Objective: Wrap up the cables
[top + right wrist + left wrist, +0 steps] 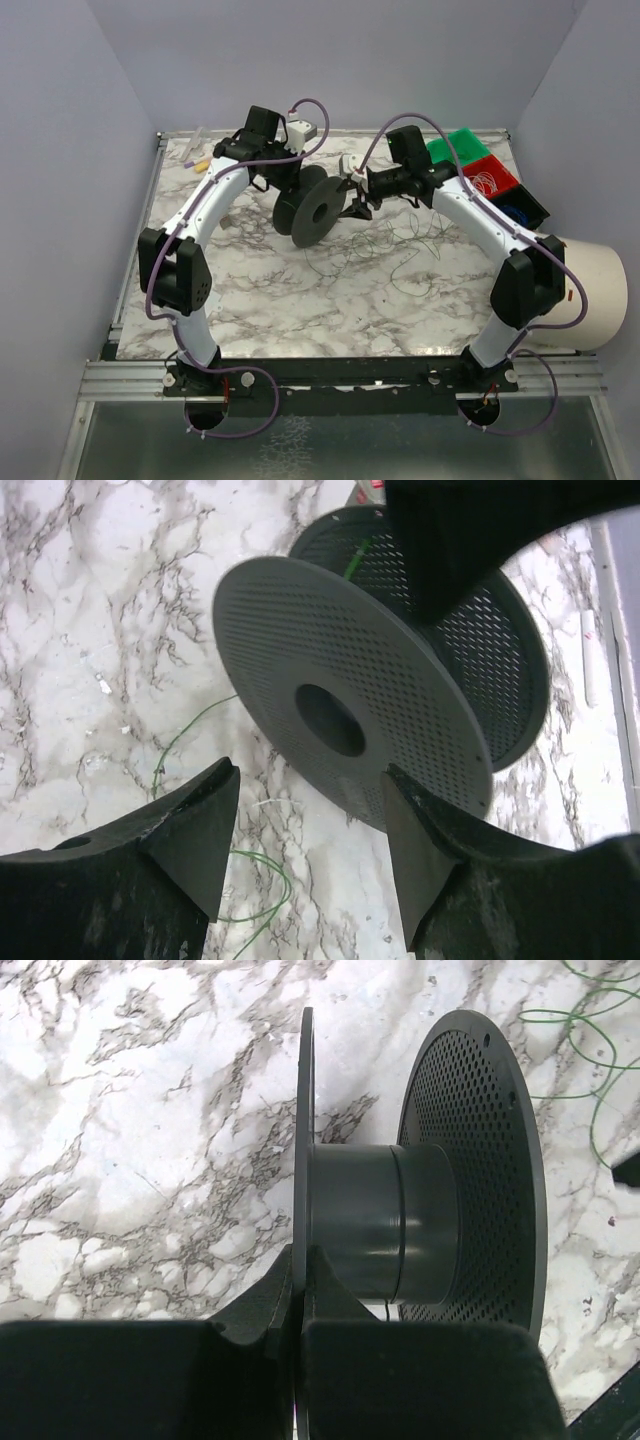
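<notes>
Left hand (300, 1278) — tight on spool (380, 1220)

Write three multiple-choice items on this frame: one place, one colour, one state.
1. Where do the loose cables lie?
A) on the table beside the spool
B) in the green bin
C) draped over the left arm
2. What colour is the spool?
A) white
B) black
C) red
3. How is the left gripper?
A) open over the table
B) shut on a cable
C) shut on the spool's rim
Answers:
1 A: thin strands curl on the marble between spool and right arm.
2 B: both discs and the hub are black.
3 C: the left wrist view shows its fingers pinching one thin disc edge-on.
</notes>
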